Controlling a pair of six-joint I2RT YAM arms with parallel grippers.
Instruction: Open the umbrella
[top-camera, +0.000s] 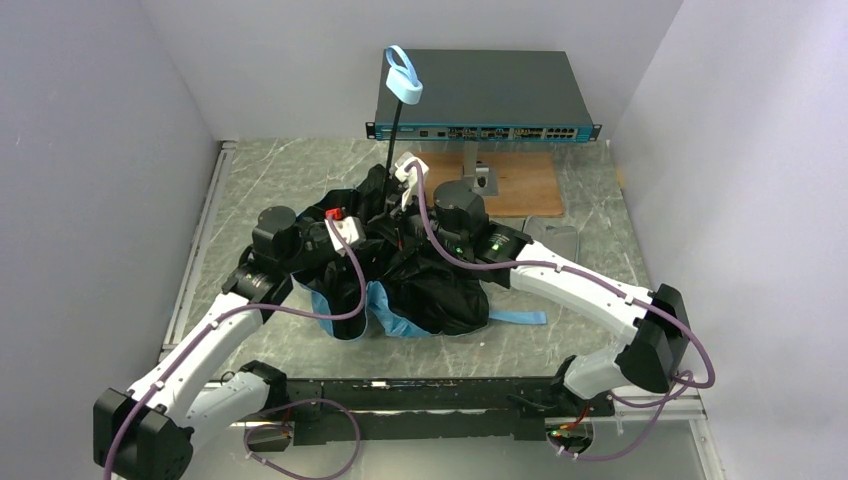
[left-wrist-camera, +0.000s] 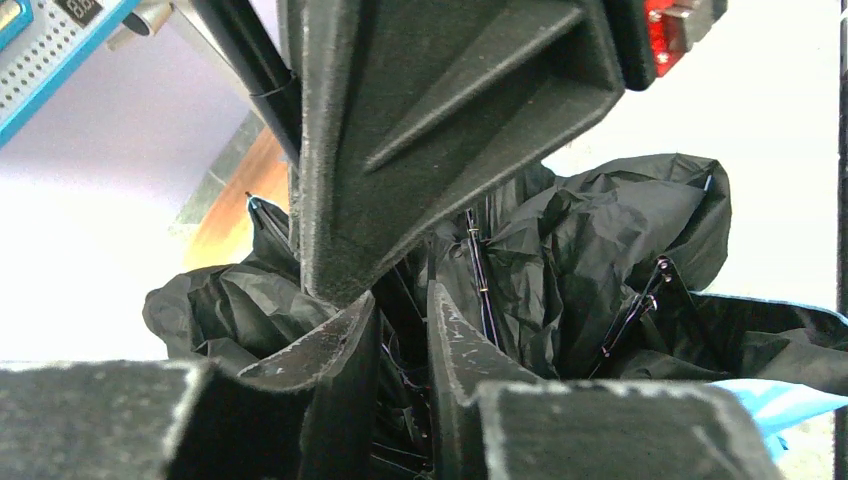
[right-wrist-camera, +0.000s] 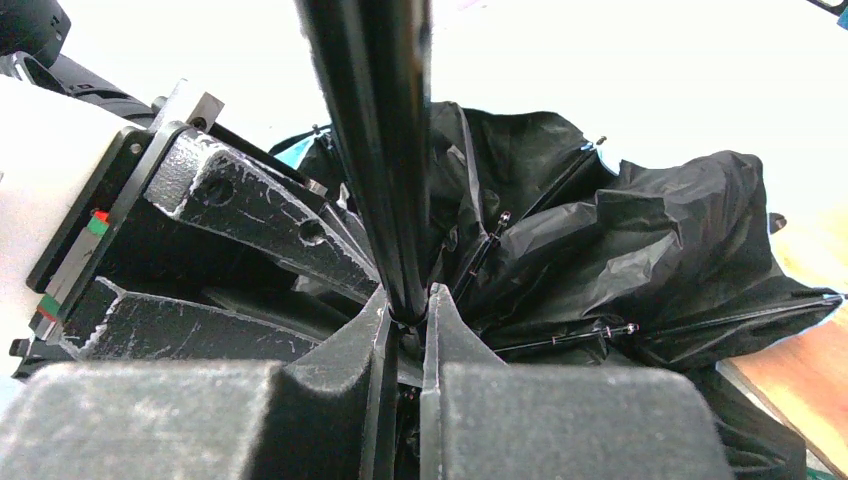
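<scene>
My right gripper (right-wrist-camera: 405, 312) clamps the umbrella (top-camera: 440, 295) by its shaft (right-wrist-camera: 375, 150); left gripper (left-wrist-camera: 400, 310) sits among black folds, grip unclear.

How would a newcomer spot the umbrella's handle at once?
Find the dark network switch at the back of the table. Before its left end a thin black shaft rises from the crumpled black canopy. The handle tops it: a pale-blue stub with a loop strap, unlike the blue canopy edge lying flat below.
</scene>
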